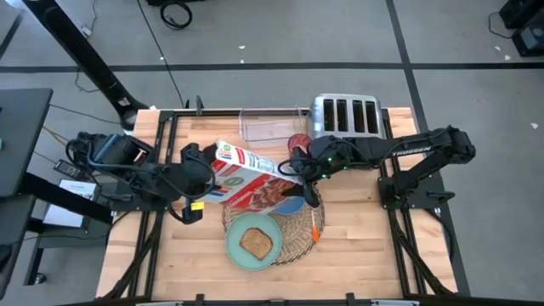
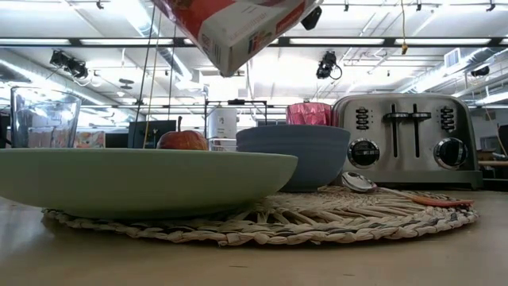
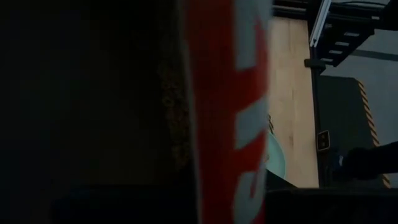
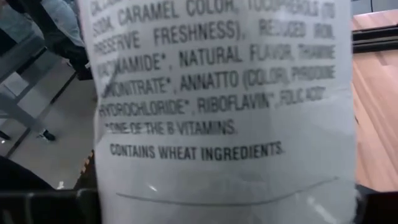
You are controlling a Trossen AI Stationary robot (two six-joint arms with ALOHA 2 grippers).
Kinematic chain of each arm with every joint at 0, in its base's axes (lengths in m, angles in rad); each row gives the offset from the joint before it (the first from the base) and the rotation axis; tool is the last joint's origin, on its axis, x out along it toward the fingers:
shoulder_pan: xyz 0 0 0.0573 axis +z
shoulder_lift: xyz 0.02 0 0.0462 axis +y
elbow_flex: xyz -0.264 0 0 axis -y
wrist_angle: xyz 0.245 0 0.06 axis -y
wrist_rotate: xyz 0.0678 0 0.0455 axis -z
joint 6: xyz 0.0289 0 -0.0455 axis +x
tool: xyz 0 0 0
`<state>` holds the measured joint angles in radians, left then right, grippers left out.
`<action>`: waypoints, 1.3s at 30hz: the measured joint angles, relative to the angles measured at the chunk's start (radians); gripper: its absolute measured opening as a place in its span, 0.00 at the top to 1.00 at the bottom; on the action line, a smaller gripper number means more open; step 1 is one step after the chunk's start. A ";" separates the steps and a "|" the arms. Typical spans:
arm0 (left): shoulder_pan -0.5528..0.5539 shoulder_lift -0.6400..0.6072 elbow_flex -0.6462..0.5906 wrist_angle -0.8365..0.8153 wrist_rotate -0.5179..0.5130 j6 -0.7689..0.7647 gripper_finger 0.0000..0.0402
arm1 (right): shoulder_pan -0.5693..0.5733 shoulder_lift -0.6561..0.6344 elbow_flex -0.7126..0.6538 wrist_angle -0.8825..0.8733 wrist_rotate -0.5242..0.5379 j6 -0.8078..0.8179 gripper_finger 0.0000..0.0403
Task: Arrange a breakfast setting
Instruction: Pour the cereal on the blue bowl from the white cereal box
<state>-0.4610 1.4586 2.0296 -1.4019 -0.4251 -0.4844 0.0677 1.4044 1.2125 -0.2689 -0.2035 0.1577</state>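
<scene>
Your left gripper (image 1: 206,170) has its fingers clamped on the cereal box (image 1: 251,175), held in the air, long axis running from left arm toward right, tilted over the blue bowl (image 2: 294,154) on the woven mat (image 2: 317,218). Your right gripper (image 1: 299,167) sits at the box's far end; whether it grips, I can't tell.

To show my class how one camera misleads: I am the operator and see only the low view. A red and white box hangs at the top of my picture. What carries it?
Observer: From above, the left gripper is shut on one end of the cereal box.
Operator: And the other arm?
Observer: The right gripper is at the opposite end, over the blue bowl.
Operator: Is the mint-green plate empty?
Observer: No, a toast slice lies on it.
</scene>
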 joint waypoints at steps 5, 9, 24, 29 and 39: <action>0.000 -0.011 0.001 0.010 -0.006 -0.001 0.88 | 0.000 -0.002 -0.001 -0.037 0.005 0.005 0.43; 0.000 -0.051 0.001 0.005 0.044 -0.060 0.76 | 0.001 -0.030 -0.002 -0.093 0.009 0.004 0.43; -0.034 -0.301 0.001 -0.009 -0.132 -0.156 0.57 | 0.142 -0.362 -0.011 -0.633 0.043 0.233 0.43; -0.034 -0.301 0.001 -0.009 -0.211 -0.125 0.57 | 0.203 -0.475 -0.029 -0.778 0.104 0.341 0.43; -0.034 -0.259 0.000 -0.005 -0.249 -0.162 0.57 | 0.227 -0.611 -0.029 -1.048 0.127 0.392 0.43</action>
<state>-0.4946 1.1994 2.0296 -1.4071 -0.6744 -0.6467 0.2943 0.7933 1.1839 -1.3173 -0.0768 0.5495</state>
